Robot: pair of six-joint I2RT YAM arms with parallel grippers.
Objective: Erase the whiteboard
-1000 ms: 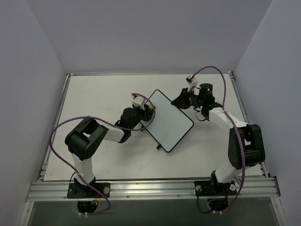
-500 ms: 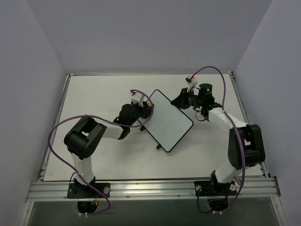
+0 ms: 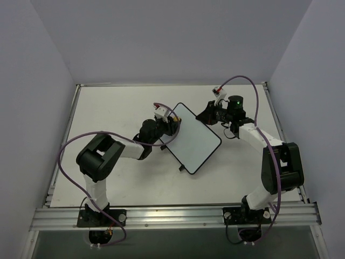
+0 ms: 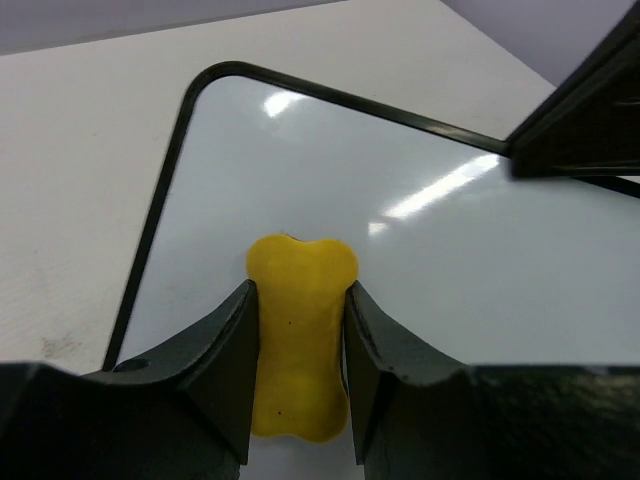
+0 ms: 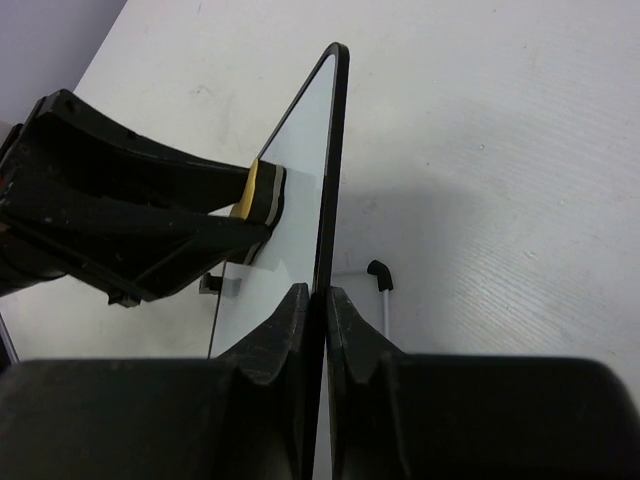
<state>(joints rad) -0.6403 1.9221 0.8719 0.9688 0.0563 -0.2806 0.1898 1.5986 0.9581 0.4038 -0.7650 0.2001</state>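
Note:
The whiteboard [image 3: 193, 139] lies skewed at mid-table, its black-framed white face showing no writing. My left gripper [image 3: 172, 125] is shut on a small yellow eraser [image 4: 300, 325], which presses flat on the whiteboard [image 4: 450, 270] near its far left corner. My right gripper [image 3: 205, 115] is shut on the board's far right edge. In the right wrist view its jaws [image 5: 320, 305] pinch the thin black frame of the whiteboard [image 5: 298, 170], seen edge-on, with the eraser [image 5: 257, 193] and the left gripper [image 5: 150, 225] on the face beyond.
A small black foot [image 5: 378, 272] of the board rests on the white table [image 3: 108, 108]. Raised rails run along the table's edges, and grey walls stand close on both sides. My right gripper's dark fingers [image 4: 590, 110] cross the upper right of the left wrist view.
My left gripper has slid the eraser a short way to the right along the board's far left part. The right arm and the board have not moved.

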